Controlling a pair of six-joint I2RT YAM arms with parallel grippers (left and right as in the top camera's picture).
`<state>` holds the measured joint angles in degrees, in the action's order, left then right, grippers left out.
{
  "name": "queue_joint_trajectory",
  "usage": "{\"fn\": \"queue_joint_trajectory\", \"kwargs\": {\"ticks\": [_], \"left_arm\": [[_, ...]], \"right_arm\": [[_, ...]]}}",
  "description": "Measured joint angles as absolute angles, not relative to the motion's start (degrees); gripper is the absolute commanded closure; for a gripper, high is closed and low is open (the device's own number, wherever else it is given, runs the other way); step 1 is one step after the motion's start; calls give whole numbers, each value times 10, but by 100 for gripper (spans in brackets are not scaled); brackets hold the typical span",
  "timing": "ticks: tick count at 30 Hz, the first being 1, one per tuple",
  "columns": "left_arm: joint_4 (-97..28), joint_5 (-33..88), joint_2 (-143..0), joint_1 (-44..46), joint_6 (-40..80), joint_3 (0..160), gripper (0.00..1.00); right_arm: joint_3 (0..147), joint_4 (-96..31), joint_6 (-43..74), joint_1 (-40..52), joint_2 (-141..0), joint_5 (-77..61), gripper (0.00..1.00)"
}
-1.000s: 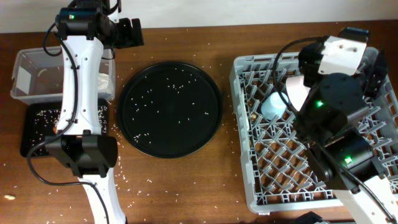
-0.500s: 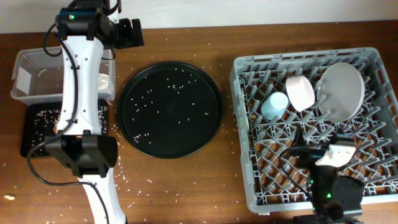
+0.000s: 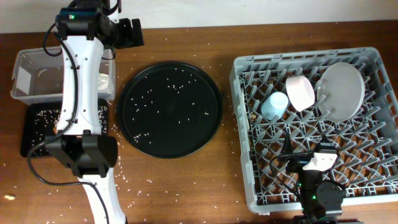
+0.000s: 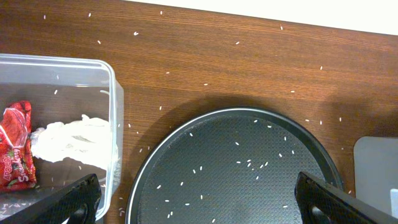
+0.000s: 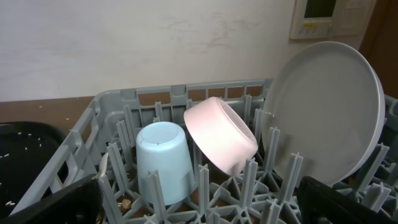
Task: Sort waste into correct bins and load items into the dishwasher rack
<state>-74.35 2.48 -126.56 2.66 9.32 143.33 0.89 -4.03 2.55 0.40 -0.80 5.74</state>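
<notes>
The grey dishwasher rack [image 3: 311,180] holds the light-blue cup [image 3: 274,104] upside down, the white bowl [image 3: 300,93] on its side and the pale grey plate [image 3: 341,91] on edge. The right wrist view shows the cup [image 5: 165,162], bowl [image 5: 221,134] and plate [image 5: 323,109] beyond my right gripper [image 5: 199,205], which is open and empty low over the rack's front part. My left gripper [image 4: 199,202] is open and empty above the table's back. The clear tub [image 4: 56,68] holds the red wrapper [image 4: 15,146] and white napkin [image 4: 71,140]. The carrot piece lies on the wood at the front left.
The large round black tray [image 3: 170,109] with scattered rice grains lies mid-table. The shallow black rectangular tray [image 3: 37,127] with rice scraps sits in front of the clear tub [image 3: 37,74]. Loose grains dot the wood. A small brown crumb [image 5: 126,203] lies under the rack's grid.
My right arm has pulled back from over the rack's rear to its front edge, uncovering the bowl and plate. The left arm has not moved.
</notes>
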Motion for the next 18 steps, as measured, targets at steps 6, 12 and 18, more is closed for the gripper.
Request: {"fn": "queue_joint_trajectory", "kwargs": {"ticks": [6, 12, 18], "left_arm": [[-665, 8, -1248, 26, 38, 1391, 1], [-68, 30, -806, -23, -30, 594, 1], [106, 25, -274, -64, -35, 95, 1]], "right_arm": [[9, -41, 25, 4, -8, 56, 2], [8, -40, 26, 3, -8, 50, 2], [8, -40, 26, 3, -8, 50, 1]]}}
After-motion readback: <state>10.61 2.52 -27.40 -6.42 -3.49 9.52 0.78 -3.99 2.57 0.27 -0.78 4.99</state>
